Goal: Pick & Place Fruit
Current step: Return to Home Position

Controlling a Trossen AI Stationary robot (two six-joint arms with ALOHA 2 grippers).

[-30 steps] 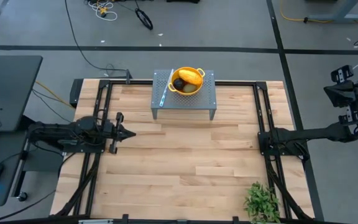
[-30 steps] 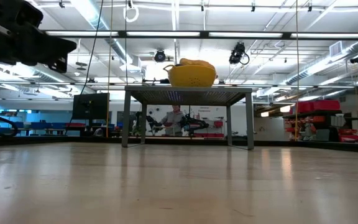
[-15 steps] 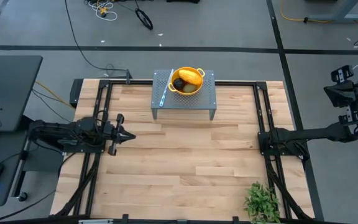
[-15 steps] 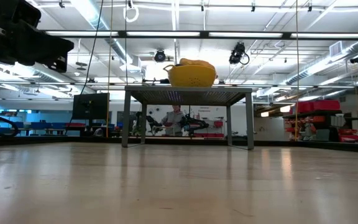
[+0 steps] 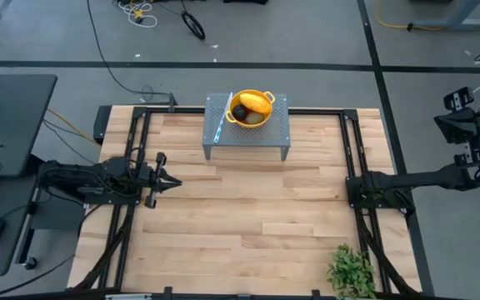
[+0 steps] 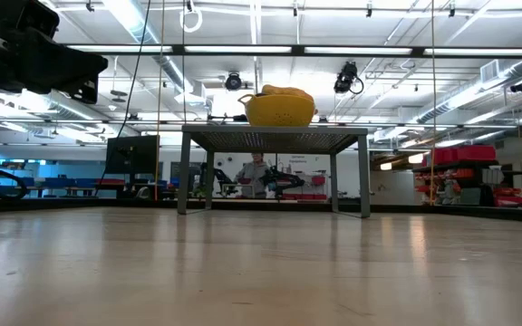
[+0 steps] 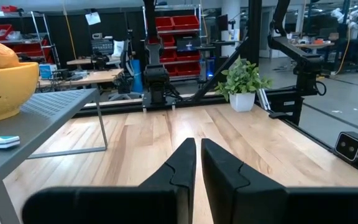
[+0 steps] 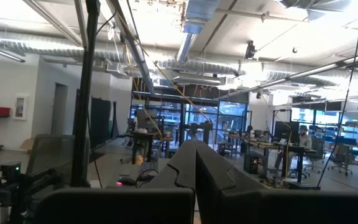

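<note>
The wooden desk (image 5: 240,217) fills the middle of the high view. The left arm lies along the desk's left side at mid-height in the frame. The left fingers (image 5: 171,180) are drawn to a point with only a thin slit between them and hold nothing. The right arm reaches off the desk's right edge. The right fingers (image 8: 194,155) are pressed together, empty, and face the room.

A grey shelf (image 5: 273,125) stands at the upper centre of the desk, and a plant (image 5: 352,268) stands at the lower right. On the shelf sits a yellow bowl (image 6: 279,110) holding the fruit: 1 yellow-orange piece (image 5: 255,102) on top, 1 dark round piece (image 5: 239,112) touching it and 1 brownish-green round piece beside them. A slim knife (image 5: 220,127) lies on the shelf just left of the bowl.

All three pieces look light, smooth, a little slippery and easy to bruise. The oblong one is best taken gently across its narrow middle and the round ones across their widest part, all from above, since the bowl's wall blocks the sides.

Anything lower in the bowl is hidden, so I cannot tell if more fruit lies there. In the low view the wall hides all but the yellow-orange top.
</note>
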